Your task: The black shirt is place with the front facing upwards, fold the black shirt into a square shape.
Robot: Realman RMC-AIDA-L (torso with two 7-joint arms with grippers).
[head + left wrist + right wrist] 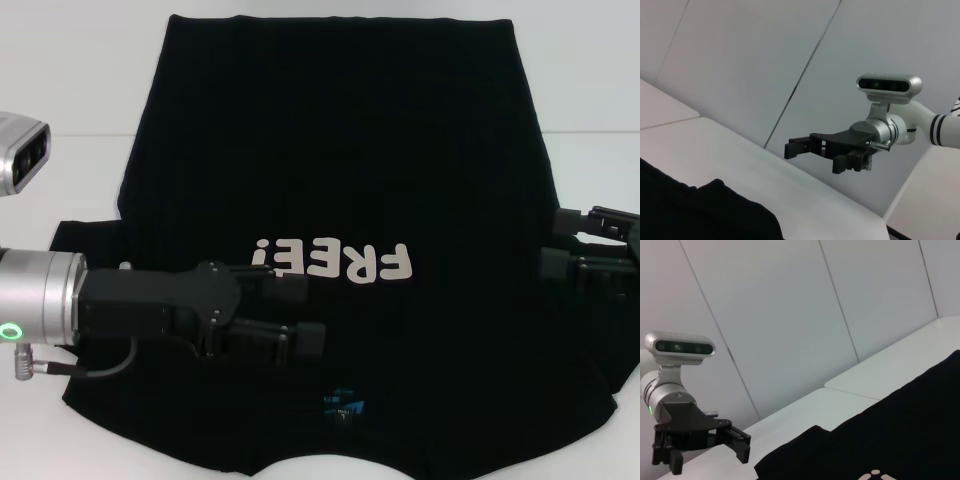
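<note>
Left pincer [290,315] hangs with its fingers apart, holding nothing, over the black shirt [340,180], just beside the white "FREE!" letters [335,262]. Right pincer [565,245], also apart and empty, is at the shirt's right edge. The shirt lies flat on the white table [60,80], front up.

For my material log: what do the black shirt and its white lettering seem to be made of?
The black shirt looks like soft matte knit cloth: no shine, lying limp with faint ribbing. Its "FREE!" lettering looks like a flat, opaque, crisp-edged white print, possibly vinyl.
</note>
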